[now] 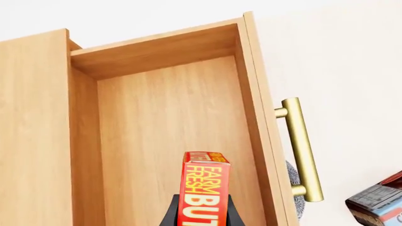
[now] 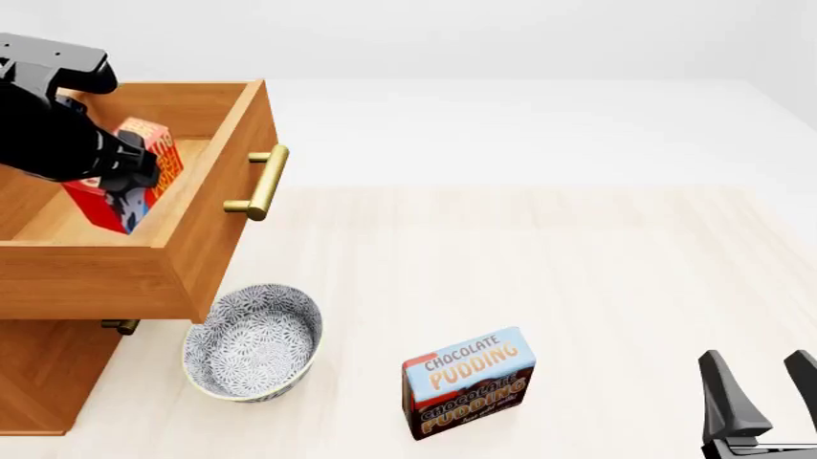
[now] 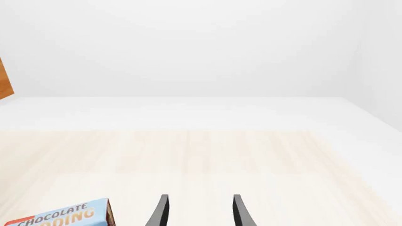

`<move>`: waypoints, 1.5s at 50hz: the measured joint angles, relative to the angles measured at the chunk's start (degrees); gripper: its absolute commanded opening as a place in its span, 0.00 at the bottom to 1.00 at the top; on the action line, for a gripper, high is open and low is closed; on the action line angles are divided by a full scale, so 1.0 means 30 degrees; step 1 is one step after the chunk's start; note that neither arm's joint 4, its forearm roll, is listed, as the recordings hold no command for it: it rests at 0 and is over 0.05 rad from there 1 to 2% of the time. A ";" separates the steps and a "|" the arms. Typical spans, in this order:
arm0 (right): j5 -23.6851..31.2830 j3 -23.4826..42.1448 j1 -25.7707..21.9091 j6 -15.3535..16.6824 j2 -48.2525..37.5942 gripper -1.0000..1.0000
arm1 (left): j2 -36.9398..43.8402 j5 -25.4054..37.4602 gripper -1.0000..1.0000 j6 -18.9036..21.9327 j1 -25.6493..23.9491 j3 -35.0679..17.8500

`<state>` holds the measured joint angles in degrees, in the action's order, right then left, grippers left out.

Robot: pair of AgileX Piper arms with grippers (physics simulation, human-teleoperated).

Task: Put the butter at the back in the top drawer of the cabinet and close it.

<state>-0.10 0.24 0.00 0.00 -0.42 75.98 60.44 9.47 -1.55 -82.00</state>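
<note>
The top drawer [image 2: 210, 206] of the wooden cabinet [image 2: 45, 368] stands pulled out, its brass handle [image 2: 259, 182] facing right. My left gripper [image 2: 125, 186] is inside the drawer, shut on the red butter box [image 2: 151, 143]. In the left wrist view the butter [image 1: 204, 188] stands on edge between the dark fingers [image 1: 169, 214] above the drawer floor [image 1: 169, 122]. Whether the box touches the floor I cannot tell. My right gripper [image 2: 766, 382] waits open at the table's near right corner, seen with its fingertips [image 3: 162, 207] apart and nothing between them.
A patterned grey bowl [image 2: 249, 342] sits on the table just below the open drawer's front. A Chocolate Pudding box [image 2: 468, 381] stands to its right, also at the corner of the right wrist view as the pudding box [image 3: 60, 217]. Pale wooden tabletop [image 2: 575, 258] spreads rightward.
</note>
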 measured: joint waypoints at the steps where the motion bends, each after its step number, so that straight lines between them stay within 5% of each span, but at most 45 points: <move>1: 0.0000 0.0000 0.0000 0.0000 0.0000 1.00 | 0.0019 -0.0019 0.00 -0.0001 0.0008 0.0014; 49: 0.0000 0.0000 0.0000 0.0000 0.0000 1.00 | 0.0380 -0.0556 0.00 -0.0056 0.0317 0.0601; 50: 0.0000 0.0000 0.0000 0.0000 0.0000 1.00 | 0.0382 -0.0556 1.00 -0.0060 0.0320 0.0600; 75: 0.0000 0.0000 0.0000 0.0000 0.0000 1.00 | -0.0008 -0.0175 1.00 -0.0044 0.0188 -0.0206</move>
<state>-0.10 0.24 0.00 0.00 -0.42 75.96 59.91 9.34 -0.99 -82.62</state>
